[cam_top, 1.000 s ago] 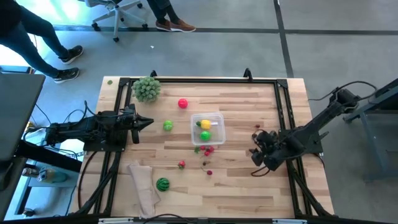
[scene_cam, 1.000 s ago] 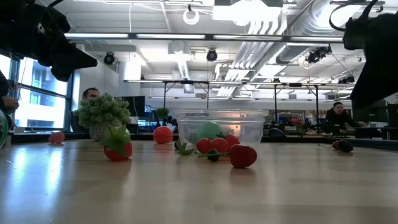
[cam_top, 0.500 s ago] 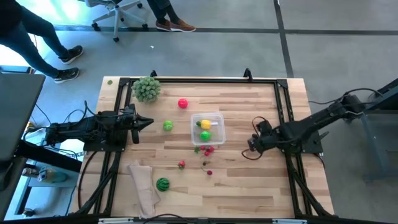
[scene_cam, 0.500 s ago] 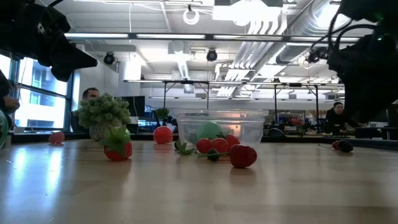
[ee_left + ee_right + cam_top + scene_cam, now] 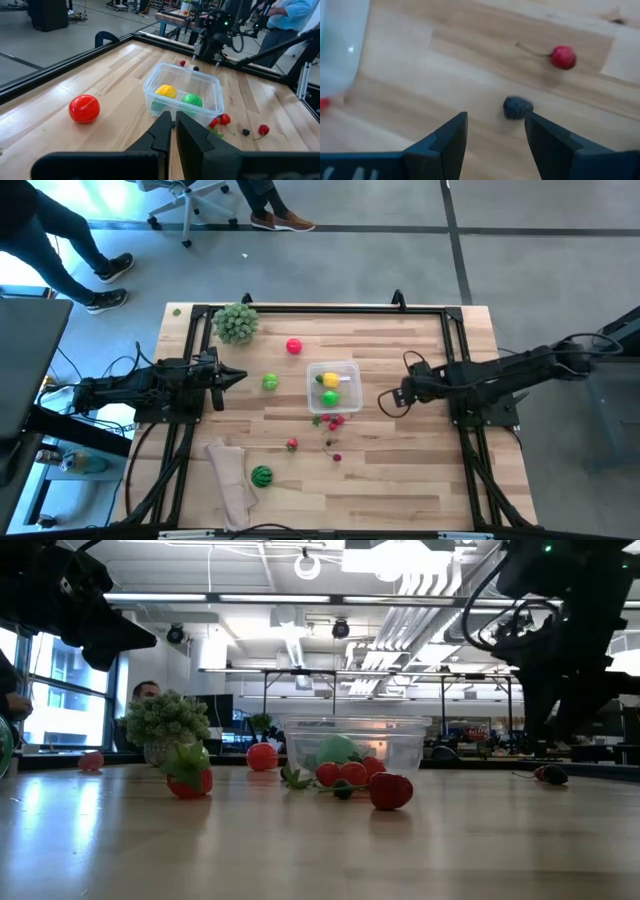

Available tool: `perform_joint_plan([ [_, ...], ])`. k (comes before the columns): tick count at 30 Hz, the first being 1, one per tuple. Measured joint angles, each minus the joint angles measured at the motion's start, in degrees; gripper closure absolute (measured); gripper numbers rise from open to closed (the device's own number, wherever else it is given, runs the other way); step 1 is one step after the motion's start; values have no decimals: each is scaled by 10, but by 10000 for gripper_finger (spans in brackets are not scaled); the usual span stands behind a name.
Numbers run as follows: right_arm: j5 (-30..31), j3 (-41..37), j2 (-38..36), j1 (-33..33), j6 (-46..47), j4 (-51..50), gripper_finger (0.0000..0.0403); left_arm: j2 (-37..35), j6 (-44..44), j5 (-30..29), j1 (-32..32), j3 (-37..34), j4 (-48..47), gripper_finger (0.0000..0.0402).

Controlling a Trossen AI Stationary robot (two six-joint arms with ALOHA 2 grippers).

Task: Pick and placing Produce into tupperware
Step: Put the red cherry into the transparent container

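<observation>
My right gripper (image 5: pixel 495 132) open, empty, above dark berry (image 5: pixel 518 108), bare wood around it, tupperware (image 5: pixel 333 386) at 9 o'clock, my left gripper (image 5: pixel 172 131) closed, empty, table's left edge.

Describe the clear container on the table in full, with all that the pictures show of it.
The tupperware is a small square tub of clear plastic with rounded corners and no lid on it. It stands upright on the wooden table, near its middle. Inside lie a yellow toy fruit and a green one, with something pale green beneath. Small red fruits lie on the table close beside it. Neither gripper touches it; the right gripper hangs off to one side.
</observation>
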Motion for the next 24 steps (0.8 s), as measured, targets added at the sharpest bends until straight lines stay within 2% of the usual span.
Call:
perform_joint_plan([
  [7, -10, 0, 0, -81, 18, -16, 215, 0, 0, 0, 0, 0, 0, 385],
  [11, -24, 0, 0, -134, -8, -16, 215, 0, 0, 0, 0, 0, 0, 385],
  [17, -37, 0, 0, -202, -112, -10, 215, 0, 0, 0, 0, 0, 0, 385],
  [24, -74, 0, 0, -253, -313, 15, 215, 0, 0, 0, 0, 0, 0, 385],
])
